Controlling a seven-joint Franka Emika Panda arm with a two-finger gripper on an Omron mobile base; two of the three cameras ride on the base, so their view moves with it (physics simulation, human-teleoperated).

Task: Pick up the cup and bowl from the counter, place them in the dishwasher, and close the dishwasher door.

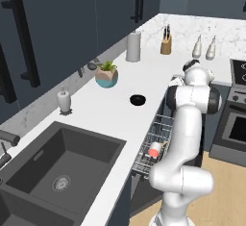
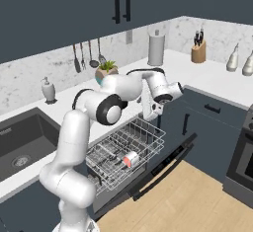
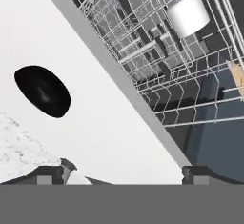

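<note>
The black bowl (image 1: 138, 100) sits on the white counter (image 1: 115, 119) near its front edge, and shows as a dark oval bowl (image 3: 43, 90) in the hand view. The red cup (image 1: 154, 150) lies on its side in the dishwasher's pulled-out wire rack (image 2: 126, 147); its pale end (image 3: 188, 14) faces the hand camera. The dishwasher door (image 2: 163, 169) hangs open and lowered. My gripper (image 2: 150, 111) hovers over the counter edge between bowl and rack, pointing down. It is open (image 3: 128, 173) with nothing between its fingers.
A teal plant pot (image 1: 106, 75) and a white soap dispenser (image 1: 64, 101) stand behind the bowl. The dark sink (image 1: 62, 162) lies to the left. A paper towel roll (image 1: 133, 47), knife block (image 1: 166, 43) and bottles (image 1: 204, 48) are at the back; the oven (image 1: 238, 119) is right.
</note>
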